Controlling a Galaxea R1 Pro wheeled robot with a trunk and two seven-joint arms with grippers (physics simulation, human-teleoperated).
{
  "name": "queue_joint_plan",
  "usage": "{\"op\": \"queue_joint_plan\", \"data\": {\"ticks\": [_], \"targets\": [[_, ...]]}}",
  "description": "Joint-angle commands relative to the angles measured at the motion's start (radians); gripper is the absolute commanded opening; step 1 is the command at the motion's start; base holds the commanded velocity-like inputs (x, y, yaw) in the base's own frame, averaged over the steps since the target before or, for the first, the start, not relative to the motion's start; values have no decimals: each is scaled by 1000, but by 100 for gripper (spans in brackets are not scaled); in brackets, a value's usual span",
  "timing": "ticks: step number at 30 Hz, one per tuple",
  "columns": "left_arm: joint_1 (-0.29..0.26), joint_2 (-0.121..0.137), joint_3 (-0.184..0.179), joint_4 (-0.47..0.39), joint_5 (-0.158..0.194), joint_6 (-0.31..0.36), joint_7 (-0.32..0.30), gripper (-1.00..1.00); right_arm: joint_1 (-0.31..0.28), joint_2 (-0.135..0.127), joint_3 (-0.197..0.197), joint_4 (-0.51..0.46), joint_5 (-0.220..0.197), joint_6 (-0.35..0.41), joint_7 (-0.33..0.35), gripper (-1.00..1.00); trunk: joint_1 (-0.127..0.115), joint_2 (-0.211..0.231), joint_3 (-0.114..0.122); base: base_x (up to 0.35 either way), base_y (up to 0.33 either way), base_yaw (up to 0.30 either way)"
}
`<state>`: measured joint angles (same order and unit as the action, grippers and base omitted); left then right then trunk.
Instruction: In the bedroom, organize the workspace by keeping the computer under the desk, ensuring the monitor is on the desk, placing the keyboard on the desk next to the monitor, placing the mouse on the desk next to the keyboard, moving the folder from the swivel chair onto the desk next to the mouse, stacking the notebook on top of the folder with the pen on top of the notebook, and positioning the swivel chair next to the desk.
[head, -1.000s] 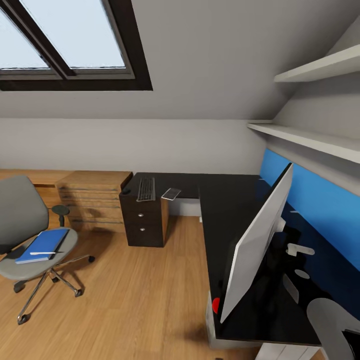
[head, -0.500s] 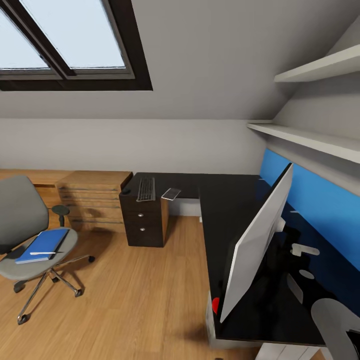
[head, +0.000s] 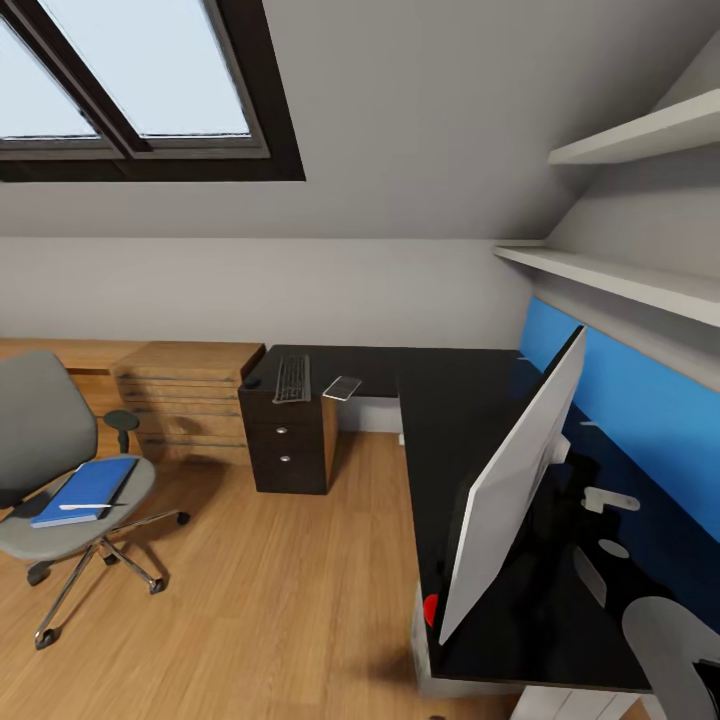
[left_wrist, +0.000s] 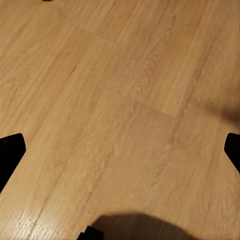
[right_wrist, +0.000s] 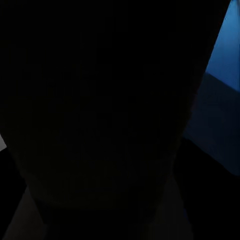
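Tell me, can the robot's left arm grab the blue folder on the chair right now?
Probably not yet. The folder lies on the swivel chair far across the floor, and the left gripper is open over bare floorboards.

walls: pale grey, sloped | skylight (head: 130, 90) | floor (head: 270, 600): light wood | wooden drawer chest (head: 185, 400) | white shelves (head: 620, 200)

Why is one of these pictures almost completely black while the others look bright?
Right wrist view: a dark surface sits close to the lens, with a sliver of blue panel lit. Head view: even daylight, and the glossy desk mirrors the blue. Left wrist view: soft shadows on the wooden floor.
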<state>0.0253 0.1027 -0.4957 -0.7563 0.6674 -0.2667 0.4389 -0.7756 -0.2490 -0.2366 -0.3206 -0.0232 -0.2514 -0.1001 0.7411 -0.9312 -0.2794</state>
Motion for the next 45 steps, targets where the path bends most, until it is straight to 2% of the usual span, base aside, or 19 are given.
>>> {"op": "queue_joint_plan", "data": {"ticks": [1, 26, 38, 45], "targets": [[-1, 2, -7, -1, 11, -6, 6, 100, -1, 2, 4, 2, -3, -3, 3, -100, 0, -1, -1, 0, -148, 0], [-1, 3, -4, -1, 12, -6, 7, 100, -1, 5, 5, 3, -1, -5, 4, -100, 0, -1, -1, -42, -286, 0], [-1, 3, -3, -1, 11, -10, 7, 100, -1, 5, 5, 3, -1, -5, 5, -100, 0, -1, -1, 196, -252, 0], [-1, 3, -3, -1, 11, -9, 7, 100, -1, 6, 5, 3, 0, -5, 5, -100, 0, -1, -1, 171, -110, 0]]}}
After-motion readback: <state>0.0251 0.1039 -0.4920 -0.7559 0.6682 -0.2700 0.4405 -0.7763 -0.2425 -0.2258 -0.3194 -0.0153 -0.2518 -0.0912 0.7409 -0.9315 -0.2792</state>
